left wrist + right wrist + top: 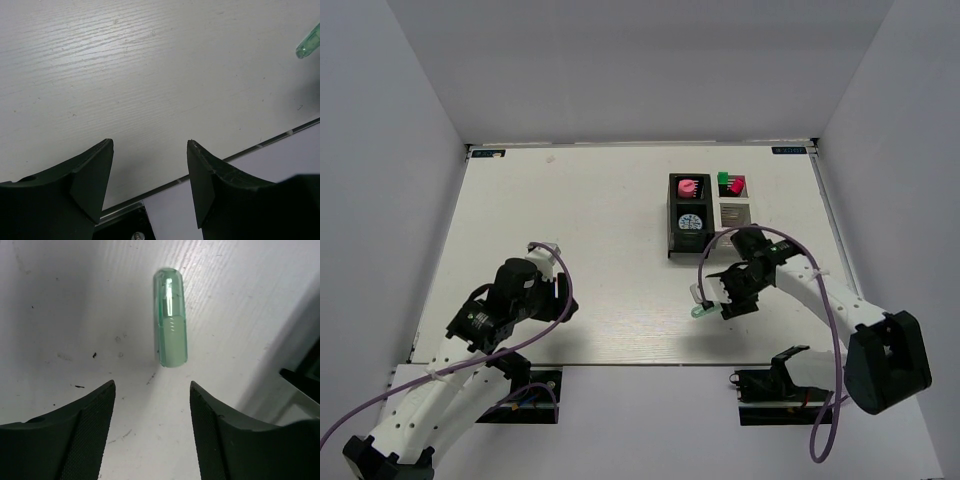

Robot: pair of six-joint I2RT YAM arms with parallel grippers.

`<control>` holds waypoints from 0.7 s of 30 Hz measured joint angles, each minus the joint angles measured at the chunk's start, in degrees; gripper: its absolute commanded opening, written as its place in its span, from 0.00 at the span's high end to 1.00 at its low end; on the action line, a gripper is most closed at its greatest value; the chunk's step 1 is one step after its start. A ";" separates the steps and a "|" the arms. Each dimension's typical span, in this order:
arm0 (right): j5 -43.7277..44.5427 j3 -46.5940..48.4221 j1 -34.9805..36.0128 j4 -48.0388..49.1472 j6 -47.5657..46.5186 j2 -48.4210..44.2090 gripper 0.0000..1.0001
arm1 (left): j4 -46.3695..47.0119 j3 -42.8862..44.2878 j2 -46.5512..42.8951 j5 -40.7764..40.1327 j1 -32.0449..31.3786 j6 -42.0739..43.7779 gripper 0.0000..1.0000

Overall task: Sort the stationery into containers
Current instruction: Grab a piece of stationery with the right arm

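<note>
A translucent green capsule-shaped piece (701,311) lies on the white table near its front edge. In the right wrist view the capsule (170,320) lies just beyond my right gripper (151,385), which is open and empty. In the top view my right gripper (718,299) hovers right beside it. The joined mesh containers (710,240) stand behind. One black compartment holds the blue-white tape roll (690,222), the other a pink item (688,187). A silver-white compartment holds green and pink capped pieces (731,183). My left gripper (563,307) is open and empty over bare table (150,142).
The table's front edge (240,155) runs just below my left fingertips. The green capsule shows at the far right of the left wrist view (309,42). Grey walls enclose the table on three sides. A purple cable (705,262) loops off the right arm.
</note>
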 measured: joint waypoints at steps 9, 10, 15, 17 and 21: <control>-0.63 -1.33 0.44 7.78 1.75 8.63 0.33 | 0.07 -0.31 0.04 0.68 0.02 0.00 0.29; -0.66 -1.33 0.59 8.61 1.95 9.51 0.33 | 0.13 -0.44 0.04 0.81 0.02 0.00 0.29; -0.66 -1.16 1.38 10.97 2.84 13.11 0.34 | 0.17 -0.83 0.07 1.36 0.02 0.02 0.29; -0.46 -1.16 1.70 11.67 3.06 14.19 0.36 | 0.24 -0.85 0.09 1.49 0.02 0.02 0.29; -0.24 -1.05 2.21 11.98 3.52 15.30 0.58 | 0.26 -0.85 0.11 1.60 0.04 0.02 0.29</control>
